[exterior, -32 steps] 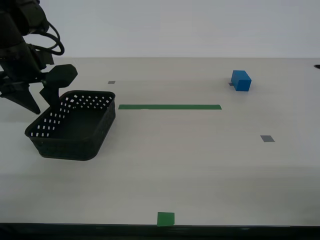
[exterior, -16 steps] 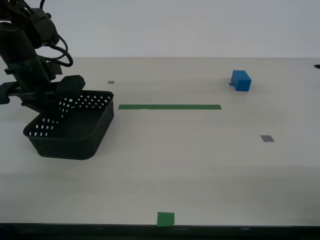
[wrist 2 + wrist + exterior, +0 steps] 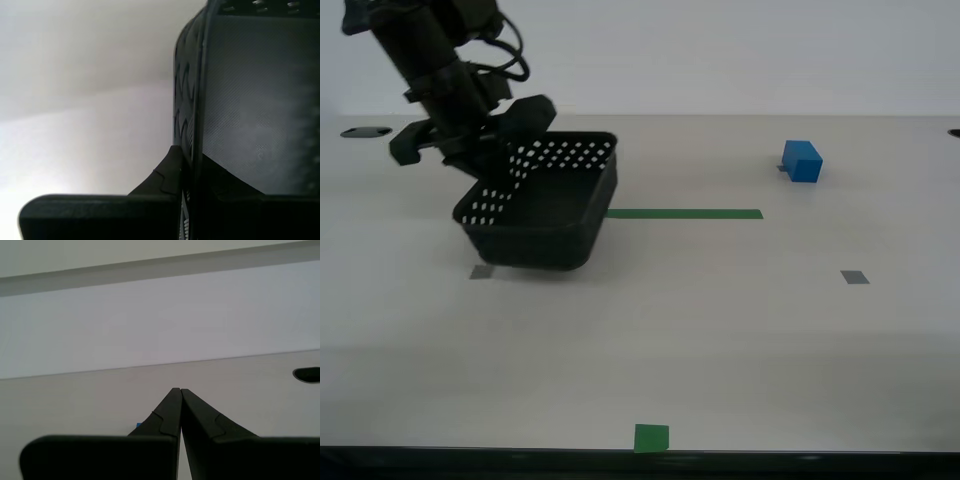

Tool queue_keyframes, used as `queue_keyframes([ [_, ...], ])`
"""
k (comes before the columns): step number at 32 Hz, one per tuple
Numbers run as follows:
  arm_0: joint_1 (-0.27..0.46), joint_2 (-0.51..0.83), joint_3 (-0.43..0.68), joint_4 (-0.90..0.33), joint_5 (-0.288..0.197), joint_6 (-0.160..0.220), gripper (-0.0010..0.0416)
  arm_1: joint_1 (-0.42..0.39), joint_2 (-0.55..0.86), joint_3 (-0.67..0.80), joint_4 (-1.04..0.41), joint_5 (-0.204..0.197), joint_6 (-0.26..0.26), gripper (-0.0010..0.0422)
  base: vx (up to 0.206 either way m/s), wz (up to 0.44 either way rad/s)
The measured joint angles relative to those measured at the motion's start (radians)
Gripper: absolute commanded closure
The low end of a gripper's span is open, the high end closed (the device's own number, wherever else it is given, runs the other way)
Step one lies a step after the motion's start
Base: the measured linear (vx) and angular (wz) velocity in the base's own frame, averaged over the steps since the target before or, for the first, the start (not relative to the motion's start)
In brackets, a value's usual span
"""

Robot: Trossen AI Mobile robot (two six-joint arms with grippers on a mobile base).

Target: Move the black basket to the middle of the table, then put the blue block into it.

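Observation:
The black basket (image 3: 545, 215) is over the table (image 3: 720, 330), left of centre in the exterior view, and covers the left end of the green tape strip (image 3: 685, 213). My second gripper (image 3: 495, 165) is shut on its left side wall and holds it slightly tilted. In the second wrist view the basket wall (image 3: 250, 100) stands between the jaws of my second gripper (image 3: 187, 155). The blue block (image 3: 802, 162) sits at the far right of the table. My first gripper (image 3: 177, 390) is shut and empty, out of the exterior view; a sliver of the blue block (image 3: 136, 426) shows behind its fingers.
A green square (image 3: 651, 438) lies at the table's front edge. Grey squares lie at the right (image 3: 855, 277) and just beside the basket's near left corner (image 3: 481, 272). A dark hole (image 3: 365, 131) shows at the table's far left.
My second gripper closed on the basket's wall and carried it to the exterior view's right and a little farther back. A grey square came into view where the basket stood.

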Motion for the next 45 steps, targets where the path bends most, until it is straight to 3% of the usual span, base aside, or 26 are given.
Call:
queue_keyframes([
  [5, -0.001, 0.0, 0.0, -0.022, 0.0, 0.0, 0.0406, -0.09, 0.015, 0.143, -0.011, -0.005, -0.016, 0.0413, 0.0, 0.0],
  [12, 0.001, 0.0, 0.0, -0.033, 0.0, 0.0, 0.0406, -0.153, 0.263, 0.466, -0.174, -0.01, 0.018, 0.0413, 0.0, 0.0],
  [20, 0.0, 0.0, 0.0, -0.053, 0.0, 0.0, 0.0405, -0.197, 0.507, 0.8, -0.322, -0.016, 0.014, 0.0413, 0.0, 0.0],
  [26, 0.002, 0.0, 0.0, -0.065, 0.0, 0.0, 0.0405, -0.249, 0.528, 0.816, -0.316, -0.071, 0.028, 0.0412, 0.0, 0.0],
  [30, 0.002, 0.0, 0.0, -0.066, 0.0, 0.001, 0.0405, -0.251, 0.526, 0.814, -0.315, -0.076, 0.031, 0.0412, 0.0, 0.0],
  [34, 0.003, 0.0, 0.0, -0.066, 0.0, 0.003, 0.0405, -0.253, 0.528, 0.811, -0.321, -0.076, 0.066, 0.0364, 0.0, 0.0],
  [37, 0.005, 0.0, 0.0, -0.074, 0.0, 0.005, 0.0406, -0.254, 0.527, 0.805, -0.323, -0.076, 0.065, 0.0272, 0.0, 0.0],
  [40, 0.005, 0.0, 0.0, -0.087, 0.0, 0.005, 0.0405, -0.253, 0.527, 0.805, -0.32, -0.076, 0.057, 0.0222, 0.0, 0.0],
  [43, 0.006, 0.0, 0.0, -0.093, 0.0, 0.005, 0.0405, -0.254, 0.521, 0.817, -0.317, -0.076, 0.058, 0.0215, 0.0, 0.0],
  [45, 0.006, 0.0, 0.0, -0.094, 0.0, 0.005, 0.0406, -0.254, 0.503, 0.835, -0.321, -0.076, 0.062, 0.0239, 0.0, 0.0],
])
